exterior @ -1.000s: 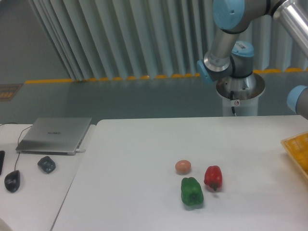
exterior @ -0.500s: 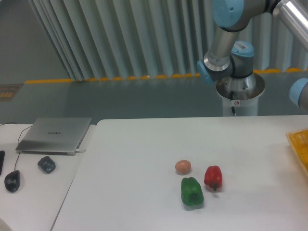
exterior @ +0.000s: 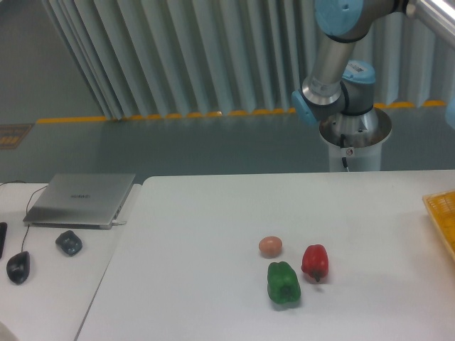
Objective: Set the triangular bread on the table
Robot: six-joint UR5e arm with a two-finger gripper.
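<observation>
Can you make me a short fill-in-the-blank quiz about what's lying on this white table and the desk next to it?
1. The pepper nearest the front edge of the table is ____ in color.
2. The round pinkish-tan ball lies to the ____ of the red pepper in the picture.
3. The closed laptop sits on the lower desk, with two ____ in front of it.
4. At the right edge of the picture there is a ____ tray.

Missing words: green; left; mice; yellow
</observation>
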